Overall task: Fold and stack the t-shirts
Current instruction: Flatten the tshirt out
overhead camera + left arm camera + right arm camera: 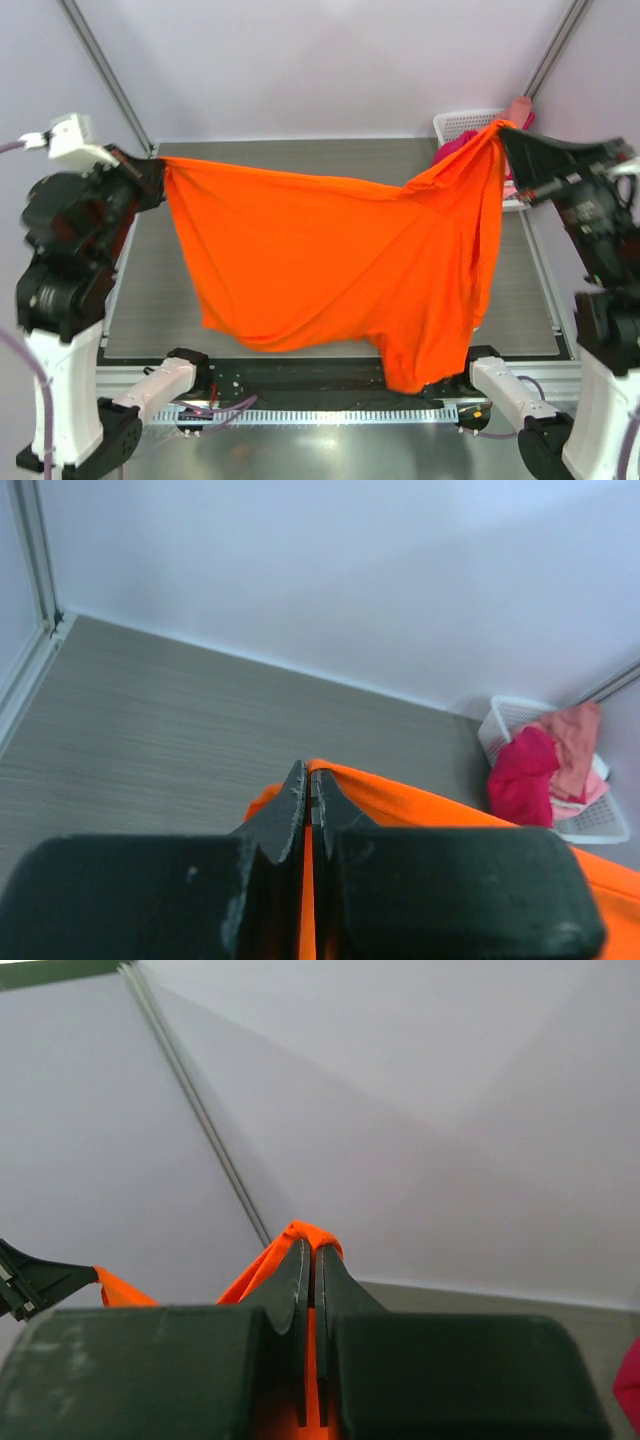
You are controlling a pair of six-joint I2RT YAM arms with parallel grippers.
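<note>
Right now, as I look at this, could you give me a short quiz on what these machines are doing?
1. True or false: the left pincer and the right pincer are both shut on the orange shirt.
2. At which corner of the table does the white basket stand? A far right, B far left, C near left.
3. What lies in the basket?
Key: 1 true. 2 A. 3 crimson and pink clothes.
</note>
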